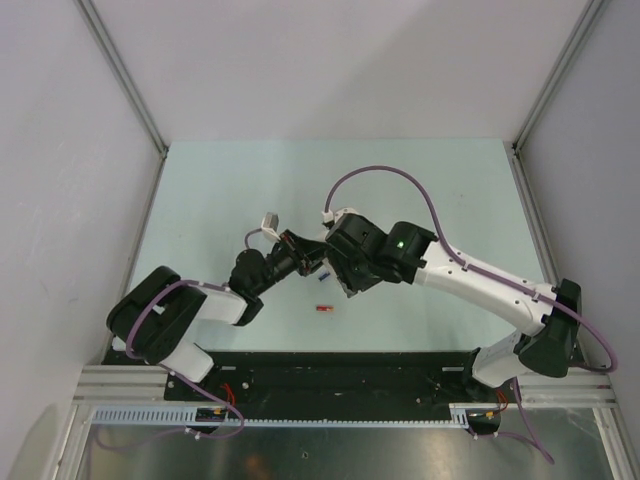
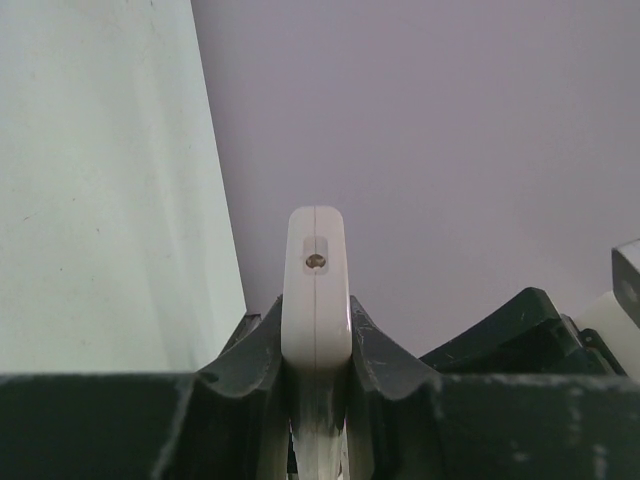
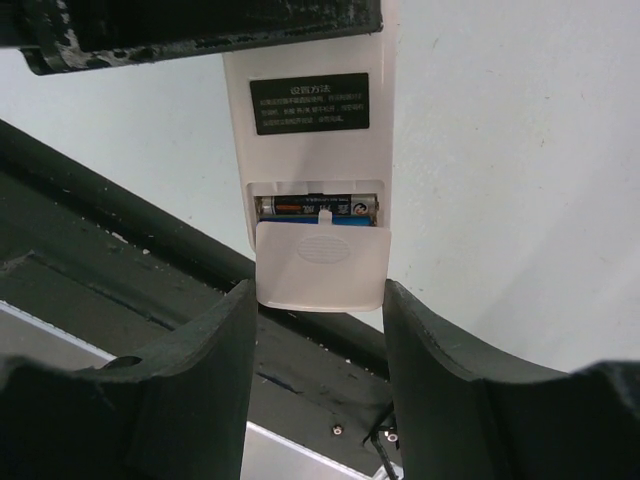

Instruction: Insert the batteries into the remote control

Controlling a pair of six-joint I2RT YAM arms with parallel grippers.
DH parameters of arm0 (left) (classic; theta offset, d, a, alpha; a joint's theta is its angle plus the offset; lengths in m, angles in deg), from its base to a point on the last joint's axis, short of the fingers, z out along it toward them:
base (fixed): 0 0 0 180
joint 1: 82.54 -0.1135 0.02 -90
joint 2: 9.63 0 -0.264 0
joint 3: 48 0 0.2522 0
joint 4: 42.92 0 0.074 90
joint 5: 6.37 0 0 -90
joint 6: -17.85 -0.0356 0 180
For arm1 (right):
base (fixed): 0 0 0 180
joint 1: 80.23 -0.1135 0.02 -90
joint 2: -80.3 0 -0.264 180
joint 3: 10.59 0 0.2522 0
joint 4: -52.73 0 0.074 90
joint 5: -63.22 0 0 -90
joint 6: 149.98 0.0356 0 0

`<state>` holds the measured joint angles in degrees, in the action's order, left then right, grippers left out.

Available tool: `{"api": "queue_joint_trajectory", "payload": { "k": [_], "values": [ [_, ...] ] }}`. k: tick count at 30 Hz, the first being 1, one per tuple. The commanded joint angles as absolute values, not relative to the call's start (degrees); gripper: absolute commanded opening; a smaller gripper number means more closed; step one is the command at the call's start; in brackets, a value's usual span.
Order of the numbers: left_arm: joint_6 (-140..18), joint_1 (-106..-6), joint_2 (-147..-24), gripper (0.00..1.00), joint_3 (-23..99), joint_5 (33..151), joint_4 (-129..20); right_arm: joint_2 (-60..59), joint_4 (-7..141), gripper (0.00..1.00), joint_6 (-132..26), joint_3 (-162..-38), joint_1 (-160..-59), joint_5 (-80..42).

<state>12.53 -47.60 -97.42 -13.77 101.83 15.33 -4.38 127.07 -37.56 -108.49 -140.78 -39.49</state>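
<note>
Above the worktop's middle: your two arms meet, wrists close together over the pale green worktop (image 1: 220, 200).
Left jaws: closed tight on the remote control (image 2: 316, 310). Dark fingers (image 2: 385, 360) press its two broad faces, and its rounded end, with a small emitter, sticks out beyond them.
Remote control: held off the worktop between the two arms. Its plain white back (image 3: 310, 160) faces your right wrist camera, with a black label (image 3: 310, 103) of pale print near the far end.
Battery compartment (image 3: 318, 210): partly uncovered, with two batteries lying side by side inside, across the remote's width.
Upper battery (image 3: 315, 206): dark wrap with an orange patch and silver ends.
Lower battery (image 3: 340, 220): bright blue, mostly hidden behind the cover.
Battery cover (image 3: 320, 265): white, sitting partway off toward the near end and overlapping the compartment's lower edge.
Right jaws: part open, with one finger (image 3: 200, 370) at each side edge of the cover. You cannot tell whether they squeeze it or only flank it.
Red battery (image 1: 323, 309): lying loose on the worktop, on the arm-base side of the jaws, apart from both.
Dark blue battery (image 1: 325, 271): a small sliver seen from above, just beside the right jaws. You cannot tell whether it rests on the worktop.
</note>
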Motion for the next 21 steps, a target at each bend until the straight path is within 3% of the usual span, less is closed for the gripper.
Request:
{"api": "queue_joint_trajectory", "payload": {
  "k": [1, 21],
  "values": [
    [13.6, -46.9, -98.1, 0.0, -11.7, 101.3, 20.0, -5.7, 128.5, 0.23, -37.2, -112.4, -141.7, -41.5],
    [14.4, -46.7, -99.0, 0.0, -11.9, 102.2, 20.0, -10.5, 131.3, 0.21, -40.1, -115.3, -142.7, -47.4]
  ]
}}
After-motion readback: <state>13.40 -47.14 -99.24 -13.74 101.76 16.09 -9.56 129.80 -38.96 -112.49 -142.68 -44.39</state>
